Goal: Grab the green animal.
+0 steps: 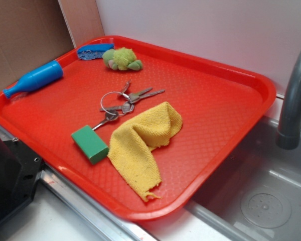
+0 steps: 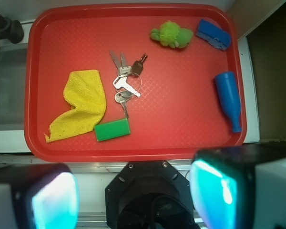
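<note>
The green animal, a small fuzzy yellow-green plush, lies at the far side of the red tray, next to a blue sponge-like piece. My gripper hangs high above the tray's near edge, well away from the plush. Its two fingers show at the bottom of the wrist view, spread wide, with nothing between them. In the exterior view the gripper itself is out of frame.
On the tray also lie a bunch of keys, a green block, a yellow cloth and a blue bottle-shaped toy. A grey sink with a faucet sits beside the tray.
</note>
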You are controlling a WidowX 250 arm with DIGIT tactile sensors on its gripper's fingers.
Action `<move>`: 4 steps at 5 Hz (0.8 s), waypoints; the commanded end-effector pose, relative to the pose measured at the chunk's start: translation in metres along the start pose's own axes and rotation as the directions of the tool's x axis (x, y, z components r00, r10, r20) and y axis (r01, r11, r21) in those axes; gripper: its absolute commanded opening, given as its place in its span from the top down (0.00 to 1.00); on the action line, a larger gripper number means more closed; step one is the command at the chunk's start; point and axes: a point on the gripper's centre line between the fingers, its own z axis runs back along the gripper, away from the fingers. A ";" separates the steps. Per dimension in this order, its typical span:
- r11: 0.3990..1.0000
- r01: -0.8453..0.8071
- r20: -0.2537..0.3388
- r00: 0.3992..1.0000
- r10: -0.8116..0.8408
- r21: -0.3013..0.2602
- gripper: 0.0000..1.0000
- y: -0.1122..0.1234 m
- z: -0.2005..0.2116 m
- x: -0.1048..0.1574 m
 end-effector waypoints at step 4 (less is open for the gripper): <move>0.945 0.321 0.042 0.945 -0.324 0.066 0.00 0.062 -0.104 0.128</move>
